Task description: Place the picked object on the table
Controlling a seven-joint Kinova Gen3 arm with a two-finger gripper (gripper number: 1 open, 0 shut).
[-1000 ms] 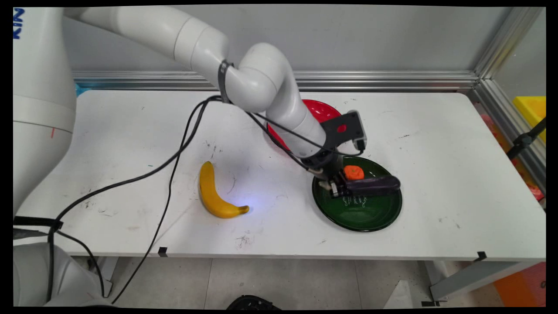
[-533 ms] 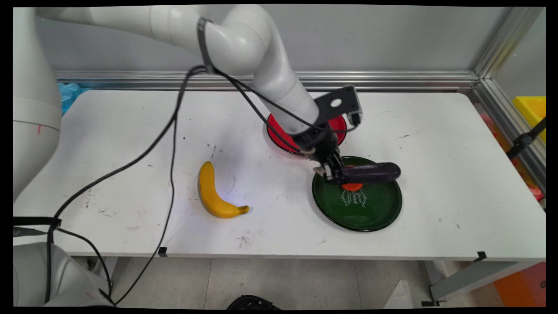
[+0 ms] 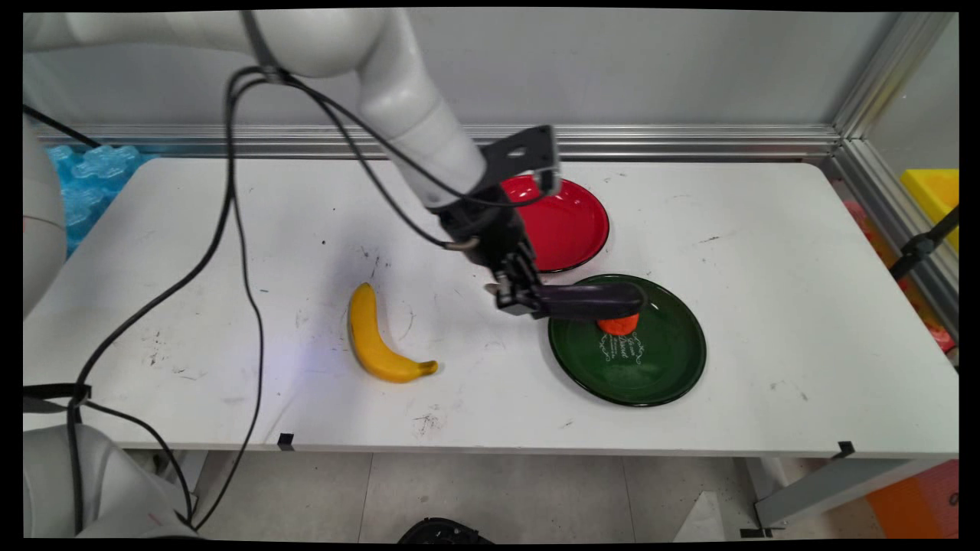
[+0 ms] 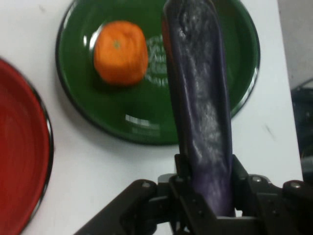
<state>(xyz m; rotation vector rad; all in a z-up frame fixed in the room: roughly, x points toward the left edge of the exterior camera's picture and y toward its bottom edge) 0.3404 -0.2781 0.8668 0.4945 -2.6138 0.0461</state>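
Observation:
My gripper (image 3: 521, 300) (image 4: 208, 188) is shut on one end of a dark purple eggplant (image 3: 589, 301) (image 4: 200, 103), held level in the air. The eggplant's free end reaches over the left part of the green plate (image 3: 658, 367) (image 4: 146, 127). An orange (image 3: 619, 324) (image 4: 121, 52) rests on that plate, partly hidden behind the eggplant in the main view. The gripper hangs just left of the green plate's rim, above the white table.
A red plate (image 3: 570, 222) (image 4: 19, 152) lies behind the green one, with nothing on it. A yellow banana (image 3: 374, 340) lies on the table to the gripper's left. Black cables hang from the arm over the table's left half.
The gripper has lifted the eggplant off the green plate and carried it left and slightly up. The orange stays on the plate.

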